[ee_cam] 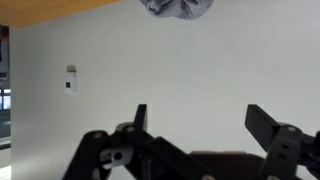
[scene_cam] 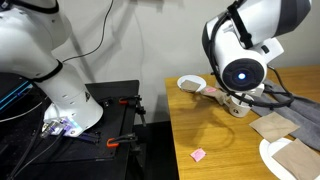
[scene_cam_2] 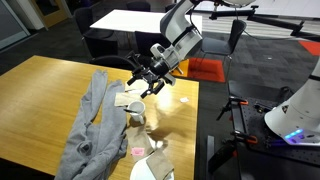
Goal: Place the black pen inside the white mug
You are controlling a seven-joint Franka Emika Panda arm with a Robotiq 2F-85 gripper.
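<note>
The fingers [ee_cam: 141, 120] stand wide apart and empty above the wooden counter [scene_cam_2: 40, 90], the white mug [scene_cam_2: 135, 110] near below them, a grey cloth [scene_cam_2: 90, 125] beyond.

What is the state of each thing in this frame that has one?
gripper: open, empty, above the table.
white mug: upright on the table, contents unclear.
black pen: not discernible.
grey cloth: crumpled across the table.
white plate: lying flat near the table edge.
</note>
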